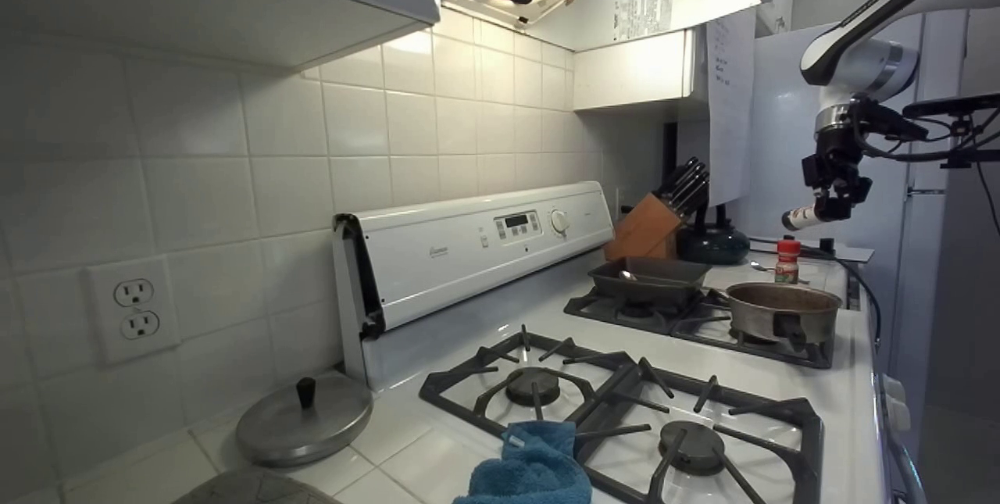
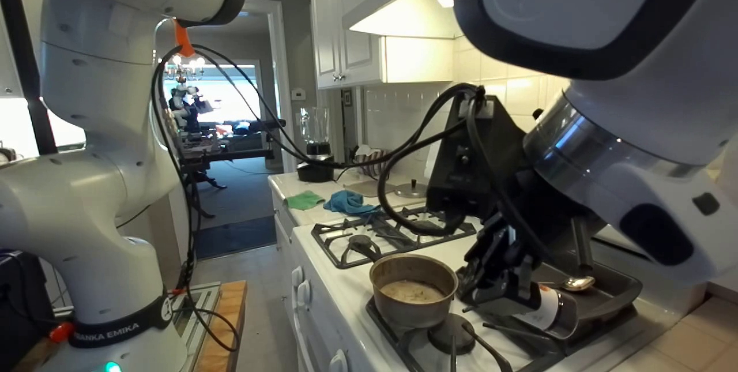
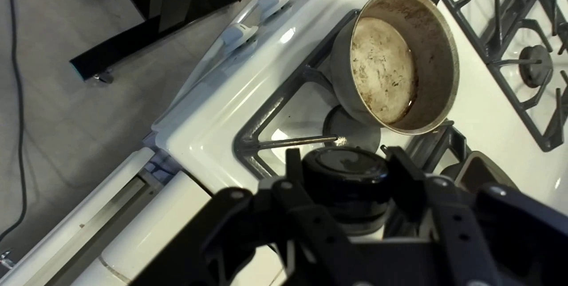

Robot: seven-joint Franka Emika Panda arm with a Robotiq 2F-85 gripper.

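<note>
While the hand (image 3: 346, 162) is drawn narrow around a small bottle (image 1: 805, 216) and holds it, the bottle's dark end shows at the lower middle of the wrist view. In an exterior view the bottle is tilted at the right, just higher in the frame than a red-capped shaker (image 1: 787, 260). A worn metal saucepan (image 3: 426, 55) sits on a stove grate (image 3: 276, 103) at the upper right of the wrist view, apart from the bottle. At the lower right of an exterior view, a dark baking pan (image 2: 611, 296) with a spoon (image 2: 578, 284) in it shows behind the bottle. At the lower left of an exterior view, a metal lid (image 1: 305, 424) rests on the tiled counter (image 1: 426, 457).
</note>
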